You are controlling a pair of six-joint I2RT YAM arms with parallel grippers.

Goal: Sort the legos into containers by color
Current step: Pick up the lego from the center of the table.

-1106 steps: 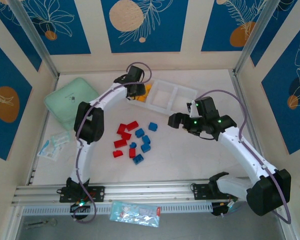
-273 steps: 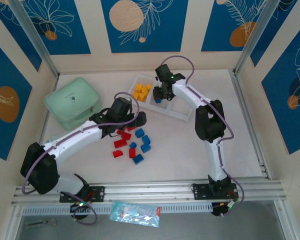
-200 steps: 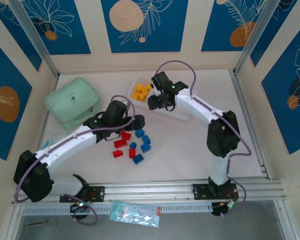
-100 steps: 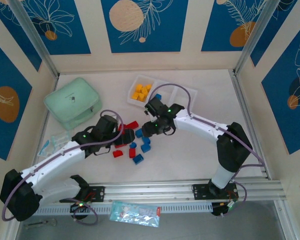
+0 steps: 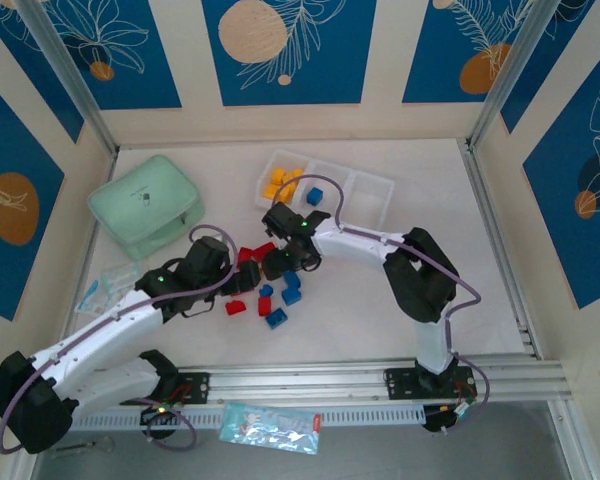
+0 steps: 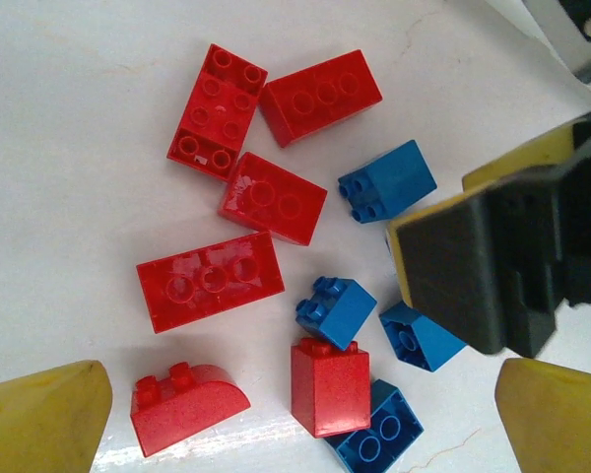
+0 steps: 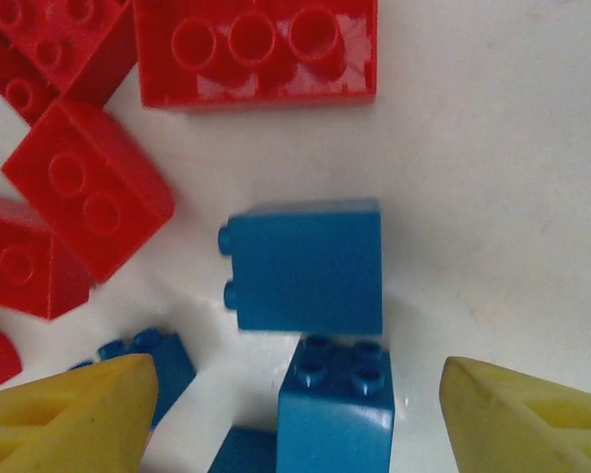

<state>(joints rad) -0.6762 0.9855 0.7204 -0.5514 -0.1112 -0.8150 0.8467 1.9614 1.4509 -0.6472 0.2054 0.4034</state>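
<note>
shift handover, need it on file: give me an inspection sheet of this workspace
surface: white table, bare parts clean
job's things: red bricks and blue bricks loose mid-table; tray has yellow bricks in its left compartment, one lone blue brick in the middle, nothing seen in the right
clutter: mint-green case and small packet at left; second packet on the front ledge
grippers: left gripper jaws open above the red bricks; right gripper jaws open above a blue brick
cables: purple cables along both arms, no snag seen
surroundings: blue patterned wall panels, metal front rail
</note>
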